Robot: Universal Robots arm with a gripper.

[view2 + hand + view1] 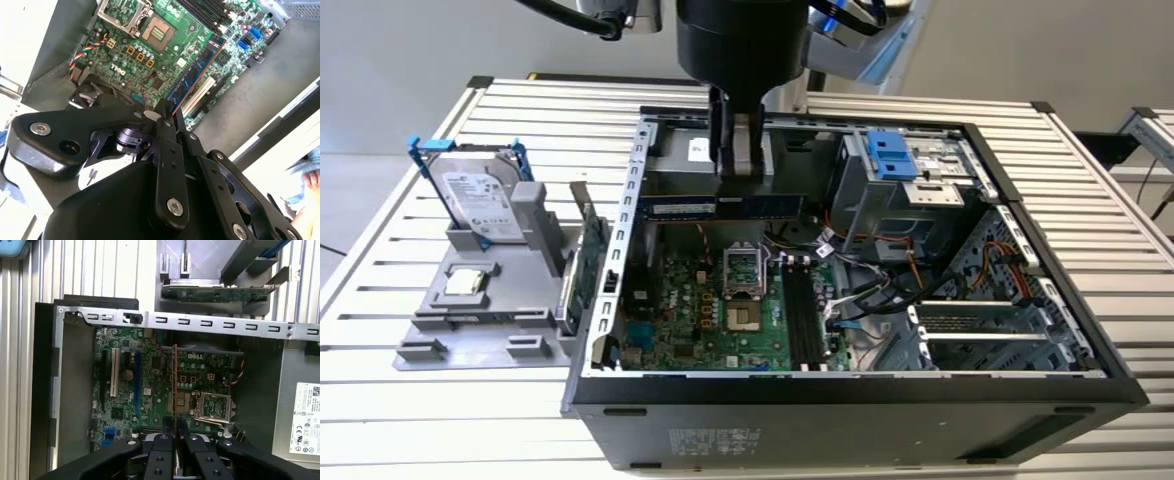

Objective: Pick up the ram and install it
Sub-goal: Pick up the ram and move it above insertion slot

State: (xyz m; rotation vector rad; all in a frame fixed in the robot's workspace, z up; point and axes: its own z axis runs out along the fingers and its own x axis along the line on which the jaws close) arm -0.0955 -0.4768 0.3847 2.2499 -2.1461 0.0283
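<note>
Gripper (742,176) clamped on the ram (691,208), holding it above the motherboard (707,300) in the open case (854,405).

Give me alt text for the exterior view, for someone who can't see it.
The pincer holds the ram level above the motherboard of an open computer case. On the exterior view's left, a hard drive in a blue frame stands in a grey holder.

In the first wrist view, white lettering marks the green motherboard (150,390); a white sticker (307,417) on the grey metal box (300,362) carries unreadable small print.
</note>
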